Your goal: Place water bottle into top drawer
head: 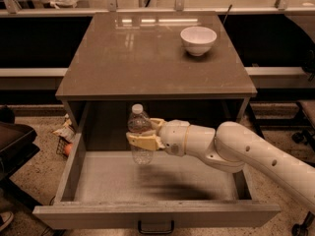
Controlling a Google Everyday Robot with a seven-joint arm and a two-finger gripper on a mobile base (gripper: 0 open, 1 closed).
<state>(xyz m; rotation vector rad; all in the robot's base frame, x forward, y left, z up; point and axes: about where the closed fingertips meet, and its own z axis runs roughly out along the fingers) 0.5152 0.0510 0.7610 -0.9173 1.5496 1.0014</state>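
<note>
Brown countertop [147, 58] up top with just a white bowl [198, 39] sitting toward the upper right of the frame, and below it the top drawer [74, 171] is pulled all the way out toward the bottom of the frame, dark handle [155, 227] on its front panel. The arm [246, 154] comes in from the lower right and reaches left across the open box, so the gripper [147, 132] sits near the middle of the frame, just under the counter's front edge. Its tan fingers [142, 141] are pinching the water bottle [140, 132] around the mid body, one on the near side and one behind. The bottle stands upright, white cap up, long axis vertical, and the wrist meets it side-on from the right. Its base looks to hang clear of the drawer's flat bottom, over the back part of the box, a bit left of centre, with a shadow on the floor in front of it. So the relation that matters is vertical: bottle straight above open drawer floor, side walls well apart from it. Probably just a straight lowering is needed, then the fingers can let go; tipping over seems the main risk since it's tall and narrow.
</note>
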